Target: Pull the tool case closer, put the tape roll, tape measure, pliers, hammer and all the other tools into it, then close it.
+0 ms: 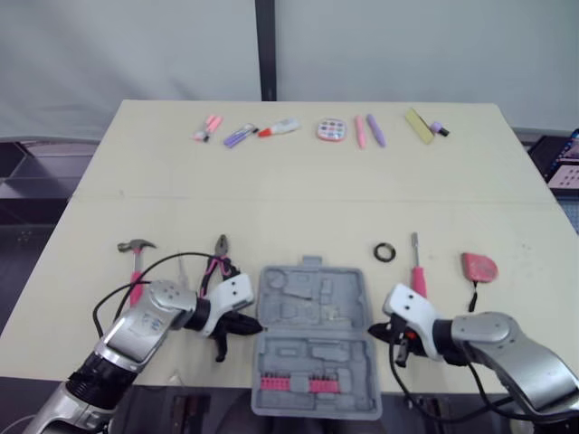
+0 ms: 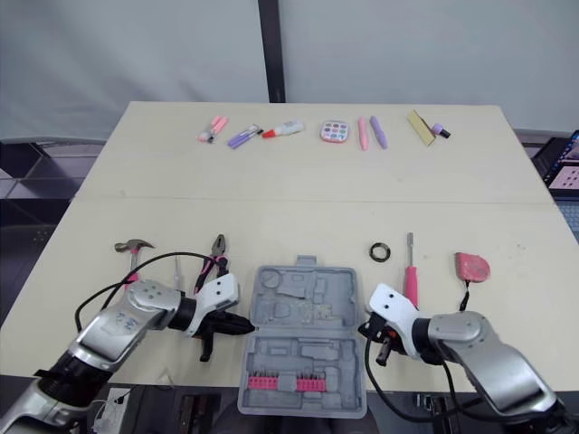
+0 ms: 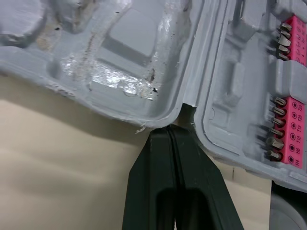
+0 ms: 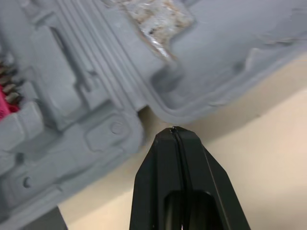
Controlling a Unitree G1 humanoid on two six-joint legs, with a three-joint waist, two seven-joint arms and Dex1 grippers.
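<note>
The open tool case [image 1: 312, 307] lies at the near edge of the bench [image 1: 298, 208], long axis running away from the robot, with the left fingers [image 3: 156, 163] and right fingers [image 4: 163, 163], each pair pressed together, pointing inward at opposite hinge ends.

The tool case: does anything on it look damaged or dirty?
Yes. The open tool case has rough, shiny patches on the inner moulding of the half away from the pink bit strip. They look like leftover glue or torn plastic. A small frayed bit also hangs from that half's rim.
</note>
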